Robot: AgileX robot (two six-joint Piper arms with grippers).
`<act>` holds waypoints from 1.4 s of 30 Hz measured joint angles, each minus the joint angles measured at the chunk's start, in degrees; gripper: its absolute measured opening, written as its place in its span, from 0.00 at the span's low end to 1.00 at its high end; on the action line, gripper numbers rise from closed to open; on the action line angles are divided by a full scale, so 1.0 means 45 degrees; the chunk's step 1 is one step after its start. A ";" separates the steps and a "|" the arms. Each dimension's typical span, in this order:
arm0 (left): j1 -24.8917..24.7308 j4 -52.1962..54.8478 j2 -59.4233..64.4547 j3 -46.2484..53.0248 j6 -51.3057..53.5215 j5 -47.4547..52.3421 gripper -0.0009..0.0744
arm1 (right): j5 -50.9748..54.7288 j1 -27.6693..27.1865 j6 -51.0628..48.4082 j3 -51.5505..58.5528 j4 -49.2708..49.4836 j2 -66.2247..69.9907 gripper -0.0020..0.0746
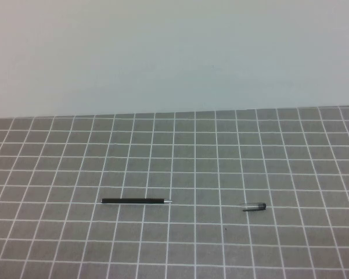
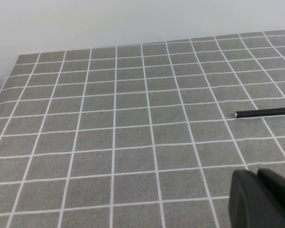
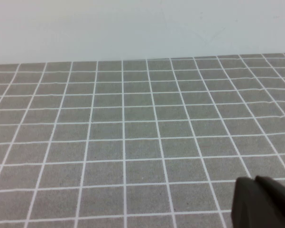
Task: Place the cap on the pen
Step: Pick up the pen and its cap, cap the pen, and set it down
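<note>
A thin black pen (image 1: pixel 136 201) lies flat on the grid-lined grey mat, left of centre, with its silver tip pointing right. The small dark cap (image 1: pixel 255 206) lies on its own about three squares to the pen's right. Neither arm shows in the high view. In the left wrist view, my left gripper (image 2: pixel 256 173) hangs over the mat with its fingers pressed together and empty, and the pen (image 2: pixel 265 112) lies a short way beyond it. In the right wrist view, my right gripper (image 3: pixel 253 180) is also shut and empty, with just the end of the cap in sight at the left edge.
The grey mat (image 1: pixel 174 151) with white grid lines covers the whole table and ends at a plain pale wall (image 1: pixel 174 52) at the back. Its left edge (image 2: pixel 9 71) shows in the left wrist view.
</note>
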 joint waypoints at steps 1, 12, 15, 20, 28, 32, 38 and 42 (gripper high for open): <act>0.0000 0.0000 0.0000 0.0000 0.0000 0.0000 0.01 | 0.0000 0.0000 0.0000 0.0000 0.0000 0.0000 0.02; 0.0000 0.0000 0.0000 0.0000 0.0000 0.0000 0.01 | 0.0000 0.0000 0.0000 0.0000 0.0000 0.0000 0.02; 0.0000 0.0000 0.0000 0.0000 0.0000 0.0000 0.01 | 0.0000 0.0000 0.0000 0.0000 0.0000 0.0000 0.02; 0.0000 0.0000 0.0000 0.0000 0.0000 0.0000 0.01 | 0.0000 0.0000 0.0000 0.0000 0.0000 0.0000 0.02; 0.0000 0.0000 0.0000 0.0000 0.0000 0.0000 0.01 | 0.0000 0.0000 0.0000 0.0000 0.0000 0.0000 0.02; 0.0000 0.0000 0.0000 0.0000 0.0000 -0.0290 0.01 | 0.0000 0.0000 0.0000 0.0000 0.0000 0.0000 0.02; 0.0000 0.0000 0.0000 0.0000 0.0000 -0.0102 0.01 | 0.0000 0.0000 0.0000 0.0000 0.0000 0.0000 0.02; 0.0000 0.0000 0.0000 0.0000 0.0000 -0.0102 0.01 | 0.0000 0.0000 0.0000 0.0000 0.0000 0.0000 0.02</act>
